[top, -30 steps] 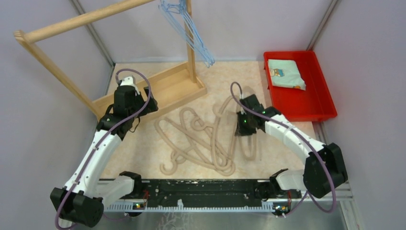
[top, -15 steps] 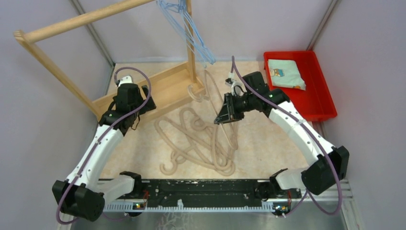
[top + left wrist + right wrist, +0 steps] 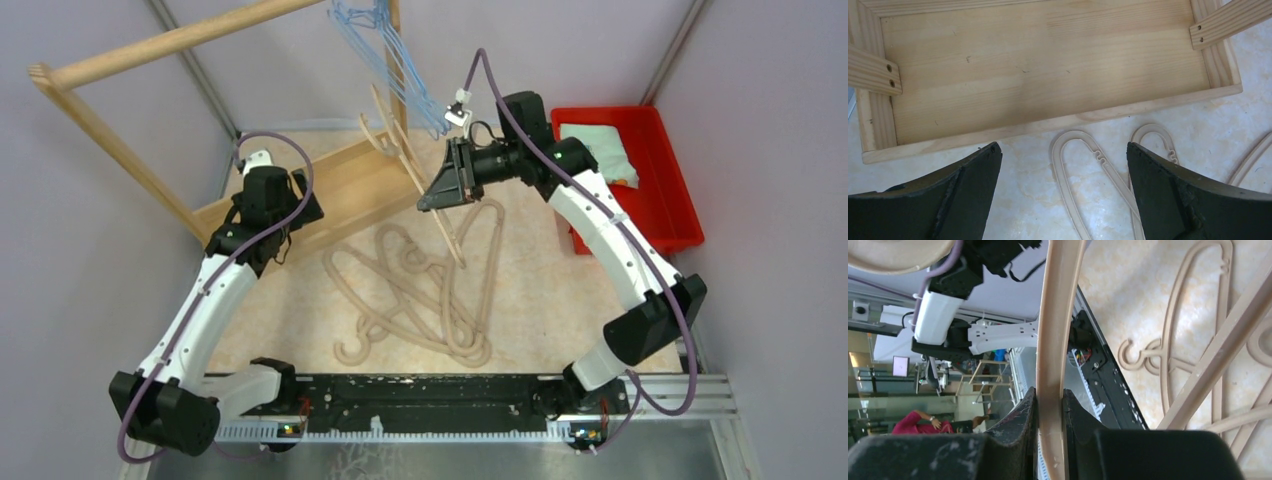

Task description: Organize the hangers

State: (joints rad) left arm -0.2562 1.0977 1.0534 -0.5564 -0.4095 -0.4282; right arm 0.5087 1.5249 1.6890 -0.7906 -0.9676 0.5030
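Note:
My right gripper (image 3: pixel 438 196) is shut on a beige hanger (image 3: pixel 408 165) and holds it in the air, tilted, its hook up near the wooden rack's post. In the right wrist view the fingers (image 3: pixel 1023 415) clamp the hanger's bar (image 3: pixel 1053 340). Several more beige hangers (image 3: pixel 420 290) lie in a tangled pile on the table. Several light-blue wire hangers (image 3: pixel 392 62) hang from the rack's rail. My left gripper (image 3: pixel 280 232) is open and empty, well above the table by the rack's base (image 3: pixel 1048 65), above the loops of two beige hangers (image 3: pixel 1059 162).
The wooden rack has a long rail (image 3: pixel 170 40) at the back left and a tray-like base (image 3: pixel 340 185). A red bin (image 3: pixel 640 215) with a folded cloth (image 3: pixel 610 150) stands at the back right. Grey walls close in the sides.
My right gripper has lifted the beige hanger off the pile and carried it up, back and left toward the rack. The left arm has hardly moved.

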